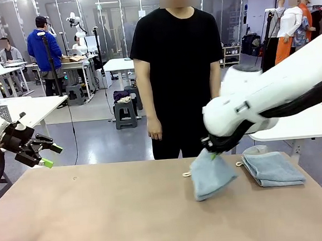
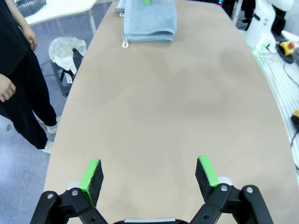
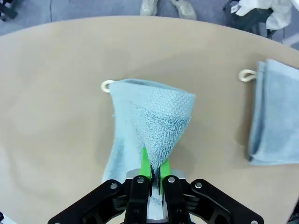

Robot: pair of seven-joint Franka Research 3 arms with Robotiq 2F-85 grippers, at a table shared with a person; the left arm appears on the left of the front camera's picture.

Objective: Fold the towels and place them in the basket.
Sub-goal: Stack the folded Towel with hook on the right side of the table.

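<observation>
Right wrist view: a light blue-grey terry cloth towel (image 3: 149, 126) is seen pinched at one gathered edge by the right gripper (image 3: 152, 170), whose green pads are pressed together on the cloth.
Held towel, position: it is lifted at the pinched edge near the far middle of the light brown table (image 1: 101, 214), while its lower part drapes down and rests on the tabletop.
Held towel, shape: a cone of cloth is drawn up toward the jaws; a small white loop (image 3: 107, 86) lies at the corner away from the gripper.
Second towel: another blue-grey terry towel (image 1: 272, 168), already folded flat, lies on the table on the robot's right, apart from the held one, its own white loop at a corner.
Left gripper (image 2: 149, 175): its jaws are spread wide with nothing between them, and it is held above the table's left edge, well apart from both towels.
Basket: it is on a separate white table at the far left of the front view.
Person: a person in black stands at the far side, hands down and off the table.
Handling, judged: the cloth is taken to be light, soft and limp, so it will sag and slide open unless held by a corner or a doubled edge.
Grip advice, judged: a hold on two layers at a folded edge is favoured; the rough pile should resist slipping.
</observation>
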